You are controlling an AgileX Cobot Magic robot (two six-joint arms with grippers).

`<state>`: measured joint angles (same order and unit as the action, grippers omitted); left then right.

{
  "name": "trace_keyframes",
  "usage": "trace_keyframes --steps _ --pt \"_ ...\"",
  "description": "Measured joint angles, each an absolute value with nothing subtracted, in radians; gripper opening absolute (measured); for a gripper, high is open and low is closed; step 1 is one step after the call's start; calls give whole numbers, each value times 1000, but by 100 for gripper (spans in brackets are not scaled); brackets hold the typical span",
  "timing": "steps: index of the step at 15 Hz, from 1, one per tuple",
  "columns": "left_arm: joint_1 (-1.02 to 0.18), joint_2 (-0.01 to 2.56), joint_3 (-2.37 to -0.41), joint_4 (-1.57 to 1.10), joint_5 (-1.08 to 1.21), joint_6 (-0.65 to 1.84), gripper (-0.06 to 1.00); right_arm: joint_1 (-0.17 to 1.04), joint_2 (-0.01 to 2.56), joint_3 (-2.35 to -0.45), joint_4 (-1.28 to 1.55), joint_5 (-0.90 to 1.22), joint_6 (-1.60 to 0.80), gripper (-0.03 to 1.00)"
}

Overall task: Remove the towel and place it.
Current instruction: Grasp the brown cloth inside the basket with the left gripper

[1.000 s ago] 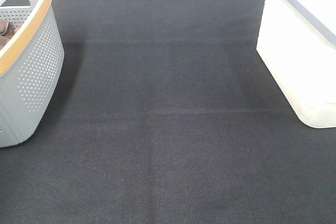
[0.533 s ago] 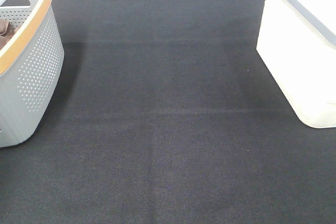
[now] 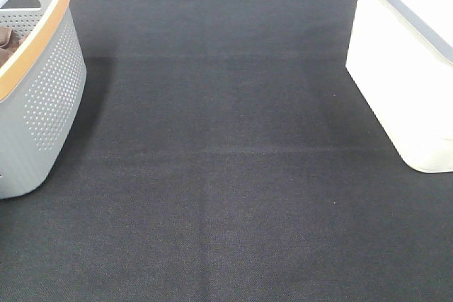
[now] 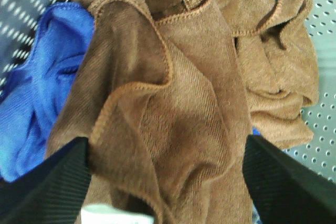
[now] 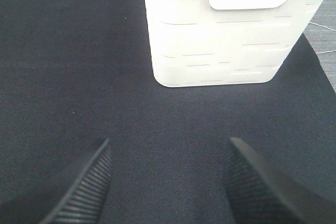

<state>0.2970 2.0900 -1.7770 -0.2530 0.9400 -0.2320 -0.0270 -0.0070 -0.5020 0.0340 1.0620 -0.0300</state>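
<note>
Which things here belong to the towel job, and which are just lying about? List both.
Job: brown towel; left tool, open over it; grey basket holding it.
Lying about: blue cloth; white bin; right tool.

High and right-wrist cameras share the white bin [image 3: 396,90].

We log the left claw [image 4: 165,145]: two black, finely ribbed fingers [image 4: 47,187]. Our right claw [image 5: 169,144]: same black ribbing.
</note>
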Motion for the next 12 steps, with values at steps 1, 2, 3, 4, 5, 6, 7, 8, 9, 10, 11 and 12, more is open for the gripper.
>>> trace_keyframes --steps 1,2,3,4,5,6,7,8,9,10,11,12 --pt "297 2096 -1777 -255 939 -232 75 -27 -7 -502 34 1062 -30 59" --pt "297 2103 -1777 -255 938 -232 75 -27 -7 -502 34 1062 -30 59" --pt "297 2107 -1777 -256 938 -232 75 -27 -7 -502 34 1062 -30 59" --pt "297 2111 -1778 -256 938 -232 73 -27 -7 -502 34 1062 -30 59" --pt "297 2121 -1778 -256 943 -232 69 -27 -7 -502 34 1062 -30 59" --pt "297 2127 -1778 -256 946 -232 67 -27 -7 -502 34 1062 -30 59" --pt "297 2127 -1778 -256 946 -232 67 -27 -7 -502 34 1062 -30 59" --pt "297 2128 -1778 -256 947 -232 63 -27 -7 -502 34 1062 -30 59" --pt "297 2128 -1778 -256 947 -232 58 -27 -7 -502 34 1062 -30 59" --pt "297 2128 -1778 -256 947 -232 51 -27 -7 -502 34 1062 -30 59" --pt "297 2128 -1778 -256 949 -229 41 -27 -7 -502 34 1062 -30 59" --pt "297 2128 -1778 -256 959 -213 32 -27 -7 -502 34 1062 -30 59"
